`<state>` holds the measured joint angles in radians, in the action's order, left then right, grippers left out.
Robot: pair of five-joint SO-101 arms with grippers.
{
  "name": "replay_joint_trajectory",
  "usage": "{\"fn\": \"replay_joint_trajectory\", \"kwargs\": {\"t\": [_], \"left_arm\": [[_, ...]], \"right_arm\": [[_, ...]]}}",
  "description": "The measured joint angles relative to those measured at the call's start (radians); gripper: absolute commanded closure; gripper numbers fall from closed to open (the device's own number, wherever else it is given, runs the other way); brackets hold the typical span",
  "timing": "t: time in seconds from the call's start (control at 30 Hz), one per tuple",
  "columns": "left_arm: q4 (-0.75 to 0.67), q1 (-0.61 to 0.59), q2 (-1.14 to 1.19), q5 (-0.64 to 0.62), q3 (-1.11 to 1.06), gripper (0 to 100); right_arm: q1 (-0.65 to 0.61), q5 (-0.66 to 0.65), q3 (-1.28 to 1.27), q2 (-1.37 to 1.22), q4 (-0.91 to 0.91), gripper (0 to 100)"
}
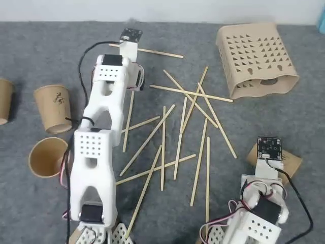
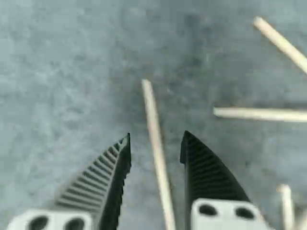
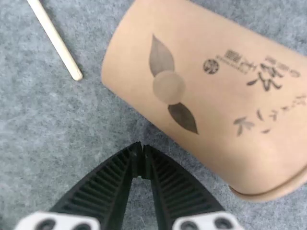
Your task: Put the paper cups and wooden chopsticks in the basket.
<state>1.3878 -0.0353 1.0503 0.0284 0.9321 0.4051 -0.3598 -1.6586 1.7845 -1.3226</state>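
Note:
Several wooden chopsticks lie scattered across the middle of the grey carpet. My left arm stretches toward the back. Its gripper is open just above the carpet, with one chopstick running between the fingers, untouched. My right gripper is shut with nothing in it, its tips close beside a paper cup lying on its side; in the high view this cup sits at the front right under the right wrist. Three more paper cups stand or lie at the left. The beige perforated basket is at the back right.
One paper cup at the left shows its open mouth, and another is cut by the left edge. A lone chopstick lies at the back near the left wrist. Another chopstick end lies near the right gripper.

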Motion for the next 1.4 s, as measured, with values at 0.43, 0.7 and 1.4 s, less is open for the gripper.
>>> {"fn": "replay_joint_trajectory", "kwargs": {"t": [0.43,0.7,1.4], "left_arm": [[0.169,-0.008,0.393,0.0,0.647,92],[0.233,0.018,0.396,0.149,0.663,99],[0.334,-0.002,-0.058,-0.109,0.709,99]], "right_arm": [[0.0,0.0,0.0,0.0,0.0,99.1],[0.0,0.0,0.0,0.0,0.0,99.1],[0.0,0.0,0.0,0.0,0.0,99.1]]}}
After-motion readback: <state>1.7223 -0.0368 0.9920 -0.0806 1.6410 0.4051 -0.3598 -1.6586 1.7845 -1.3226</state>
